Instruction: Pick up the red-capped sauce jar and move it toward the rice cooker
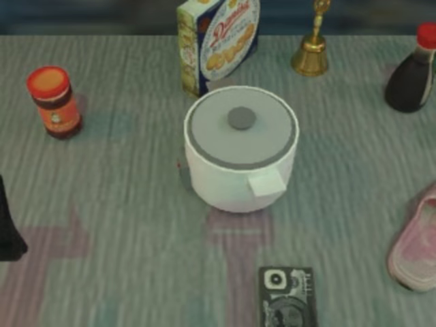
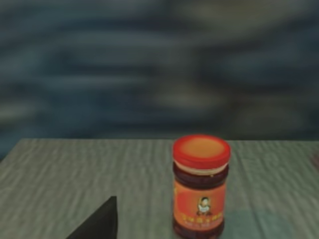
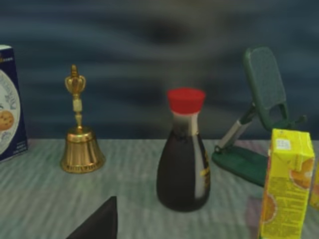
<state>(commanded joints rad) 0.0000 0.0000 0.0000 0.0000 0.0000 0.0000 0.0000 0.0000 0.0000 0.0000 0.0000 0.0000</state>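
Note:
The red-capped sauce jar [image 1: 54,102] stands upright at the table's far left, with an orange label and dark contents. It also shows in the left wrist view, where the jar [image 2: 201,186] stands ahead of one dark finger [image 2: 102,224] and clear of it. The white rice cooker [image 1: 240,146] with its grey lid ring sits at the table's centre, well right of the jar. My left gripper [image 1: 10,235] is a dark shape at the left edge, nearer the front than the jar, open and empty. My right gripper is outside the top view; one finger [image 3: 99,224] shows, holding nothing.
A blue-and-white cookie box [image 1: 218,37] stands behind the cooker, with a brass bell [image 1: 313,44] to its right. A dark red-capped bottle [image 1: 412,71] is at the far right, a pink slipper [image 1: 415,245] at the right edge and a black card [image 1: 287,296] at the front. A yellow carton [image 3: 286,184] and green stand [image 3: 259,124] are near the bottle.

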